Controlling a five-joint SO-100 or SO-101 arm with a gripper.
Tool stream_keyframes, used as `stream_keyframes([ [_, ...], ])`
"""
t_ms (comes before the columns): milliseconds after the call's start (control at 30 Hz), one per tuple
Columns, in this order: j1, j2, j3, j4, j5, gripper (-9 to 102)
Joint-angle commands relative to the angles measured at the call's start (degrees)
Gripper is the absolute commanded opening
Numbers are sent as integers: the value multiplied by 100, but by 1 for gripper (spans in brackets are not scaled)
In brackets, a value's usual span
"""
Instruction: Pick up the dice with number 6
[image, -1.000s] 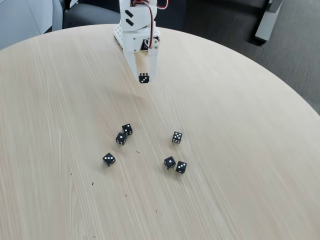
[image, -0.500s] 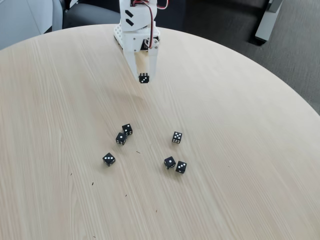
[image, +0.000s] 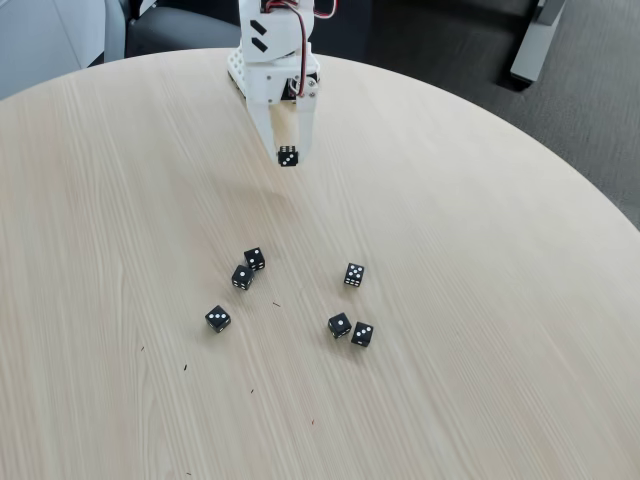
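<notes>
My hand (image: 288, 157), top centre of frame, pinches the dice with number 6 (image: 288, 156) by opposite flat faces above the desk (image: 480, 300); it's light, hard, probably slippery

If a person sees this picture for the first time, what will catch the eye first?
First, the white hand at the top centre of the fixed view, which holds a small black die between its fingertips, raised above the round wooden table. Next, the six black dice on the table below: three in a loose group at the left and three at the right.
</notes>
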Motion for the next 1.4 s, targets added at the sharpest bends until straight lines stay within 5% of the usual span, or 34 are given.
stream_keyframes([
  [0,35,35,-44,18,62,1],
  [1367,501,-9,-44,18,18,1],
])
